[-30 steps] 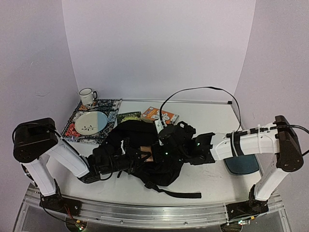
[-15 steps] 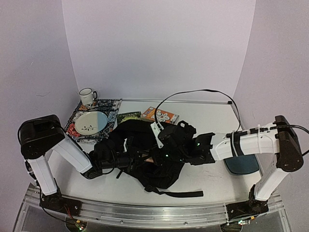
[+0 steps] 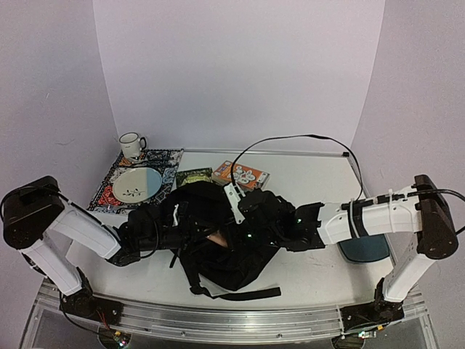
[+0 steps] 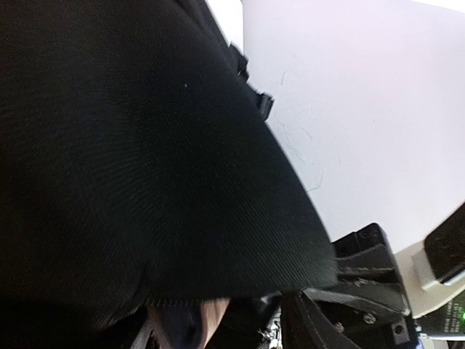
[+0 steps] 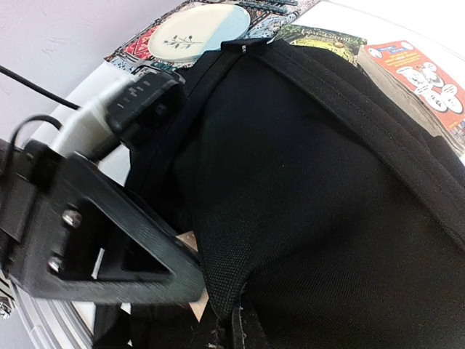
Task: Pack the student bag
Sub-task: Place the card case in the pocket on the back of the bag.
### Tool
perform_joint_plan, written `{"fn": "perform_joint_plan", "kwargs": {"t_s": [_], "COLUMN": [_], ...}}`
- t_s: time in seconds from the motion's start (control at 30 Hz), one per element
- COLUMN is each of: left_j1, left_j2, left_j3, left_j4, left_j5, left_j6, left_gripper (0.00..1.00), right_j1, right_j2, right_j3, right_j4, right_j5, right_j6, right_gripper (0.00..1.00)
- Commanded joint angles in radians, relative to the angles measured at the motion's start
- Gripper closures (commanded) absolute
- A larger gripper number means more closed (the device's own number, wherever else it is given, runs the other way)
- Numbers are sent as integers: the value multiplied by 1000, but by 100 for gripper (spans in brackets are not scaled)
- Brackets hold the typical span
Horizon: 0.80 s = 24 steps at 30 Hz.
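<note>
Your right fingers [image 3: 247,214] clamp the student bag [image 3: 225,265], centre of the bench [image 3: 312,269] — left fingers [image 3: 178,236], buried at its left flank, unreadable.

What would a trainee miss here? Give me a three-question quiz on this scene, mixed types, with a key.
1. True or false: the mug stands on the plate.
2. The right tool is shut on: A the student bag; B the plate; C the mug.
3. Fill in: the orange book lies ___ the bag, on the back-wall side.
Key: 1 false; 2 A; 3 behind.
</note>
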<state>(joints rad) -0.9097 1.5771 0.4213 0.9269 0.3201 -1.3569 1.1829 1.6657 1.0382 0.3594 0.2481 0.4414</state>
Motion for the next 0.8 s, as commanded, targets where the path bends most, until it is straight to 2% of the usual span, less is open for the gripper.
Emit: {"fn": "perform_joint_plan", "kwargs": {"t_s": [0.0, 0.13, 0.37, 0.57, 0.77], "left_j1": [6, -7, -15, -15, -18], "left_j2": [-106, -147, -96, -63, -56], "left_j3": [-36, -32, 21, 109, 161], "left_j4": [-91, -163, -179, -178, -177], "left_j5": [-62, -84, -83, -130, -219], "left_j6": [31, 47, 66, 122, 111], "left_gripper": [53, 69, 98, 100, 98], "right_j1": [8, 8, 9, 12, 15], "right_j2": [-49, -38, -24, -30, -39], "right_j3": [36, 43, 53, 29, 1], "right_j4": [84, 83, 83, 88, 93], "right_j5": [17, 8, -37, -103, -118], "right_j6": [-18, -14, -10, -15, -5], "right_gripper": [100, 100, 100, 100, 100]}}
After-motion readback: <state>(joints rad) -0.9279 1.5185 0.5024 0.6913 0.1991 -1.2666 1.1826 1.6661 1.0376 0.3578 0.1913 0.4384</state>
